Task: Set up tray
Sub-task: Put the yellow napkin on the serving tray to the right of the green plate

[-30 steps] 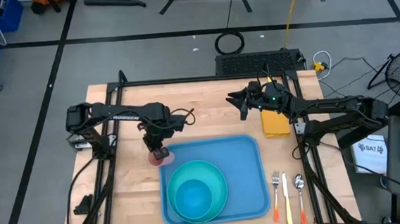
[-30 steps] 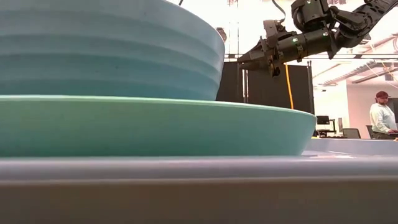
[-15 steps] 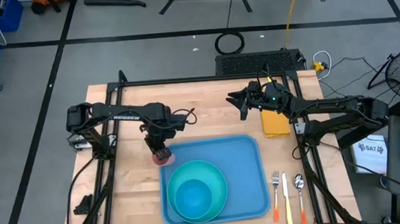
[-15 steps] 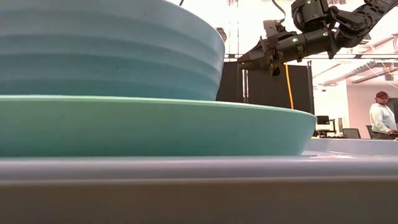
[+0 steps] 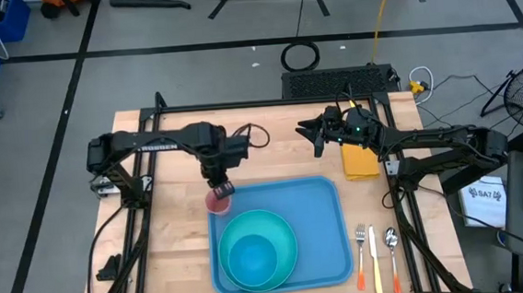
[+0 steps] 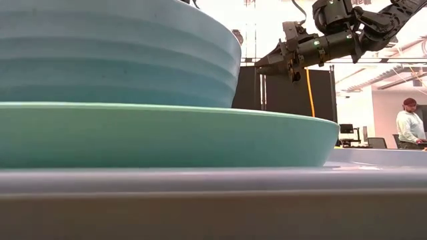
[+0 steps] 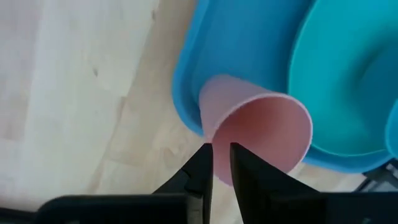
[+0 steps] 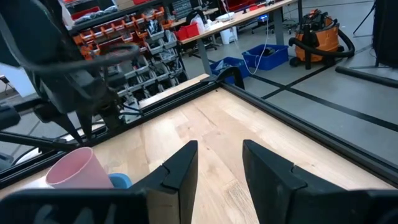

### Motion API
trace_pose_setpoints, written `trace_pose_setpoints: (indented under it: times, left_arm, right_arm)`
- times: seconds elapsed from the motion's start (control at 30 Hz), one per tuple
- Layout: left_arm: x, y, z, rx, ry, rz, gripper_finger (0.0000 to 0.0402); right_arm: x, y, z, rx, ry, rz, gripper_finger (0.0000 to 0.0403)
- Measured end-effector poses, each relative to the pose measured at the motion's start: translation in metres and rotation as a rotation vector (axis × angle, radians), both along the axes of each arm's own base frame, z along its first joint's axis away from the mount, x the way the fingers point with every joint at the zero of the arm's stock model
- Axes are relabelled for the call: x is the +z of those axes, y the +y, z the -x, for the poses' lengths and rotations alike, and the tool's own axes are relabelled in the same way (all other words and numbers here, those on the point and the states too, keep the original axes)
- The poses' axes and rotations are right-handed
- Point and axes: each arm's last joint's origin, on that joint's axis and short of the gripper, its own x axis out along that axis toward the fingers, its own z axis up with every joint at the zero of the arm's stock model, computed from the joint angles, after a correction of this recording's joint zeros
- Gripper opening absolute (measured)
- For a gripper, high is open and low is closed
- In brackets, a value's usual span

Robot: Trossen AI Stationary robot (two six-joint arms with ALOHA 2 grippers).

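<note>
On the wooden table (image 5: 270, 132) lies the blue tray (image 5: 326, 211), toward the near edge and between the two arms; a turquoise plate (image 5: 281, 226) sits on its left half, with a blue bowl (image 5: 252, 257) standing on the plate; to the right of the tray, on bare wood, a fork (image 5: 361, 255), a knife (image 5: 374, 258) and a spoon (image 5: 394, 256) lie side by side, and a yellow napkin (image 5: 360, 163) rests near the far right corner of the tray. At the tray's far left corner stands a pink cup (image 5: 217, 201), upright, its base on the tray's rounded corner as the left wrist view shows; the left gripper (image 5: 222, 184) hangs just above the cup's rim, its fingers (image 7: 200, 171) parted by a narrow slit and level with the rim's near edge; whether they touch the rim cannot be told. Farther right, the right gripper (image 5: 317, 133) hovers above the table's far half, clear of everything, its fingers (image 8: 180, 165) spread and empty. Beyond the table, a person (image 6: 407, 123) stands in the room.
</note>
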Motion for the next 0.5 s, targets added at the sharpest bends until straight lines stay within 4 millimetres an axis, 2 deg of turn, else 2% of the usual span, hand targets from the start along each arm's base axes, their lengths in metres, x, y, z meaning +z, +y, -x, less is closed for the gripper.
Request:
trace_pose_setpoints:
  times: [0.2,0.27,0.4,0.5]
  left_arm:
    - [0.014,0.0,-0.003,-0.053,-0.069,-0.018,0.0058]
    - [0.024,-0.004,-0.001,-0.1,-0.147,-0.102,0.0058]
    - [0.05,-0.017,0.008,-0.136,-0.46,-0.329,0.0058]
    - [0.059,-0.028,0.023,-0.169,-0.736,-0.412,0.0058]
  right_arm:
    - [0.0,0.0,0.0,0.008,0.011,0.02,0.0116]
    - [-0.001,0.0,0.0,0.012,0.026,0.025,0.0116]
    - [0.0,0.003,0.006,0.018,0.055,0.015,0.0116]
    - [0.004,0.007,0.016,0.02,0.089,-0.001,0.0116]
